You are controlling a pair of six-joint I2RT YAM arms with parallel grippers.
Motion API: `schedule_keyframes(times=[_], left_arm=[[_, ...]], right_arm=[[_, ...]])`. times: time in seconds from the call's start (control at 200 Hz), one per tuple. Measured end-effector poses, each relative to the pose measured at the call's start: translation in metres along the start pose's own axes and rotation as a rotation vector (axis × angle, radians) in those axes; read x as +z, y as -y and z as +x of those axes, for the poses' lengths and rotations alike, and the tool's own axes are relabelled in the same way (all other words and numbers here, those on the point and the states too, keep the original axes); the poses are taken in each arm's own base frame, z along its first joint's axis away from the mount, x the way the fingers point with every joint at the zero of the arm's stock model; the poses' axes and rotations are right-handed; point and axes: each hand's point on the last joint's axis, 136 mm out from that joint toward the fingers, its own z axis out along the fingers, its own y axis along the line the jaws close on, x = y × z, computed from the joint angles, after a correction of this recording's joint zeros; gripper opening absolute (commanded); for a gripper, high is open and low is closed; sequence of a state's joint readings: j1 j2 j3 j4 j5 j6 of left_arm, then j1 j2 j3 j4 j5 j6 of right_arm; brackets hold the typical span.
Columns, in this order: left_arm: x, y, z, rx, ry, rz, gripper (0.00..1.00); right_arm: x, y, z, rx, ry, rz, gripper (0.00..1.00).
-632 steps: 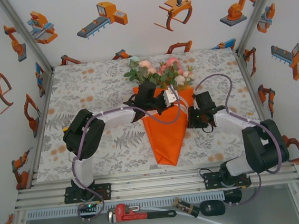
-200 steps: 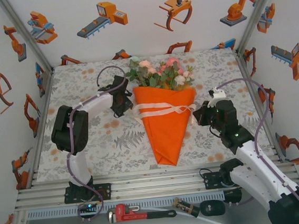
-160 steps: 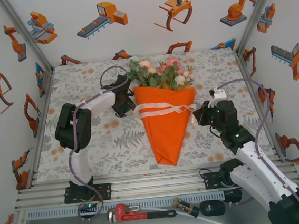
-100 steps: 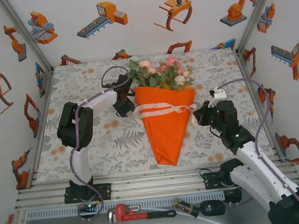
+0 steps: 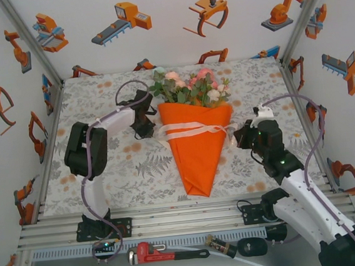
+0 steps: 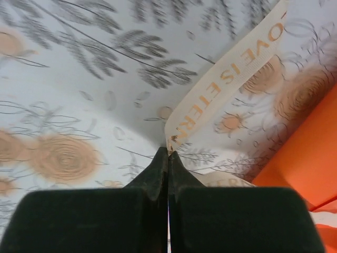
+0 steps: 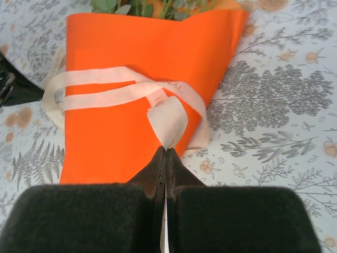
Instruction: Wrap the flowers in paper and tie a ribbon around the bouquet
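Note:
The bouquet lies in the middle of the table, its flowers [image 5: 189, 86] topping a cone of orange paper [image 5: 196, 162]. The cream ribbon [image 5: 193, 130] crosses the cone's upper part and is looped over itself. At the cone's left edge my left gripper [image 5: 146, 131] [image 6: 168, 153] is shut on one ribbon end [image 6: 226, 79], which carries orange lettering. On the cone's right side my right gripper [image 5: 236, 141] [image 7: 166, 151] is shut on the other ribbon end [image 7: 167, 120]. The right wrist view takes in the paper [image 7: 131, 63] and the green stems [image 7: 142, 6].
A floral tablecloth [image 5: 106, 171] covers the table between white walls with orange robot stickers. Aluminium rails [image 5: 185, 217] run along the near edge. Below them lie a red pipe wrench [image 5: 167, 252] and a small dark tool [image 5: 239, 248].
My left gripper has shut on the ribbon's left end beside the cone. The right gripper has shut on its end and risen. The bouquet has not moved.

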State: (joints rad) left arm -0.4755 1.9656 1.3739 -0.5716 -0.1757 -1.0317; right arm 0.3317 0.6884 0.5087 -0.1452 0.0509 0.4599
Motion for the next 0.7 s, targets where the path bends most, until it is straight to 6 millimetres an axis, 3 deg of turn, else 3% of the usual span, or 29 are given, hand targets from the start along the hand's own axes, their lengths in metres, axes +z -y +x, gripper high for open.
schedule_keyframes(times=[0.15, 0.3, 0.516, 0.661, 0.701], left_arm=[[-0.017, -0.028, -0.031, -0.063, 0.059, -0.007, 0.0], [-0.035, -0.045, -0.053, -0.096, 0.119, -0.004, 0.0], [-0.027, -0.075, -0.053, -0.103, 0.126, -0.067, 0.0], [-0.02, -0.104, -0.055, -0.14, 0.118, -0.114, 0.0], [-0.019, -0.109, -0.055, -0.15, 0.117, -0.114, 0.06]], right_arm=[[-0.013, 0.026, -0.009, 0.051, 0.063, 0.141, 0.0], [-0.031, 0.065, -0.016, 0.111, 0.129, 0.327, 0.0], [-0.045, 0.131, -0.013, 0.212, 0.137, 0.587, 0.0], [-0.039, 0.169, 0.003, 0.276, 0.055, 0.71, 0.0], [-0.033, 0.176, 0.009, 0.294, 0.017, 0.721, 0.03]])
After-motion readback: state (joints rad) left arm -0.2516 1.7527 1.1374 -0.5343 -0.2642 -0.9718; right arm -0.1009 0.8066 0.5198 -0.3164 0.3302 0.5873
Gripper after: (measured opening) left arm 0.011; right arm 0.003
